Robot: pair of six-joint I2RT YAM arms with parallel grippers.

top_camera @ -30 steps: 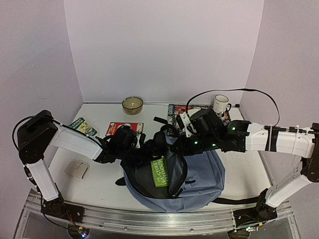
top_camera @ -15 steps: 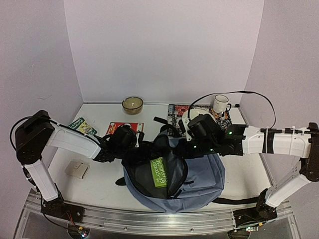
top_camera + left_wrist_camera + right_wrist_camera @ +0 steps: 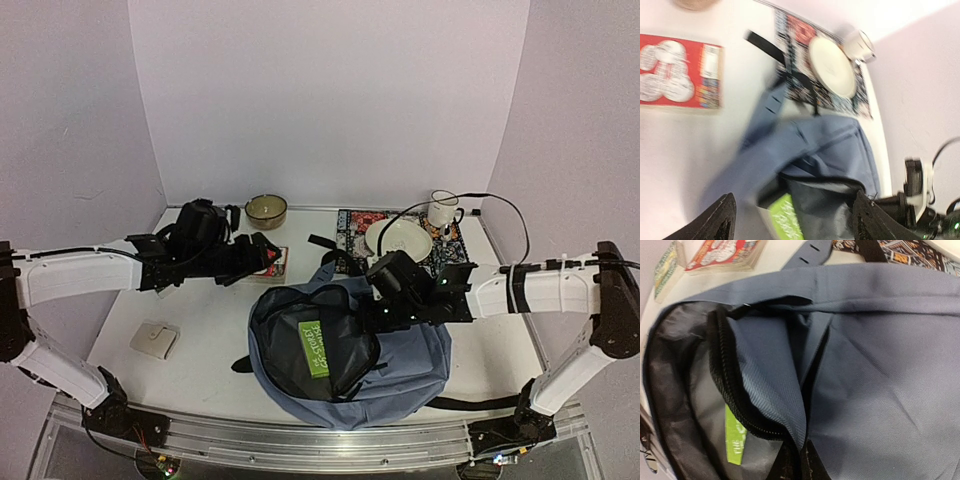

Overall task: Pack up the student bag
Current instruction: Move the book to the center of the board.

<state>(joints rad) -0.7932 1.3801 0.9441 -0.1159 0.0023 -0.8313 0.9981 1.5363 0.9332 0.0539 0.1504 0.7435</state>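
The student bag [image 3: 410, 350] is a blue-grey backpack lying flat at the table's centre with its main compartment unzipped. A lime-green book [image 3: 313, 347] lies inside on the dark lining. My right gripper [image 3: 377, 312] is shut on the bag's zipper-edged flap; in the right wrist view the fabric [image 3: 775, 390] is pinched between my fingers [image 3: 805, 465], and the book [image 3: 735, 440] shows below. My left gripper [image 3: 260, 254] is open and empty, raised to the left of the bag. Its view looks down on the bag [image 3: 810, 145] and book [image 3: 785, 217] between the spread fingers [image 3: 794, 200].
A red book [image 3: 677, 77] lies left of the bag under my left gripper. At the back stand a brown bowl [image 3: 266, 209], a patterned mat [image 3: 352, 220] with a cream plate [image 3: 400, 238], and a white mug [image 3: 443, 208]. A beige pad [image 3: 153, 340] lies front left.
My left gripper has let go of the bag's rim and pulled back up and to the left. My right gripper has moved down and nearer with the flap, and the opening has sagged flatter.
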